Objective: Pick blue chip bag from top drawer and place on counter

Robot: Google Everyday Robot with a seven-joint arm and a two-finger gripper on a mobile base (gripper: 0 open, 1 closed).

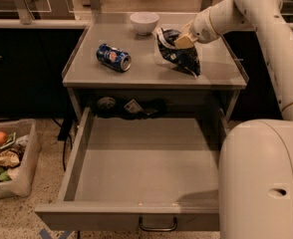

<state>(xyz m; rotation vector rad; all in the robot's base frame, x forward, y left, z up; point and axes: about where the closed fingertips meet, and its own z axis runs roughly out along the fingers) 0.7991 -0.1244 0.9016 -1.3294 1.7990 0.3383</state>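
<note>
The blue chip bag sits on the table, toward its right front part, with its lower end resting on the surface and its upper end raised. The hand is opening at the bag's upper edge, and the arm reaches in from the right. Left of the bag, well apart, a blue soda can lies on its side. A white bowl stands near the table's back edge. Below, the top drawer is pulled fully out, its wire handle facing front. A clear bin of scraps stands on the floor at left.
</note>
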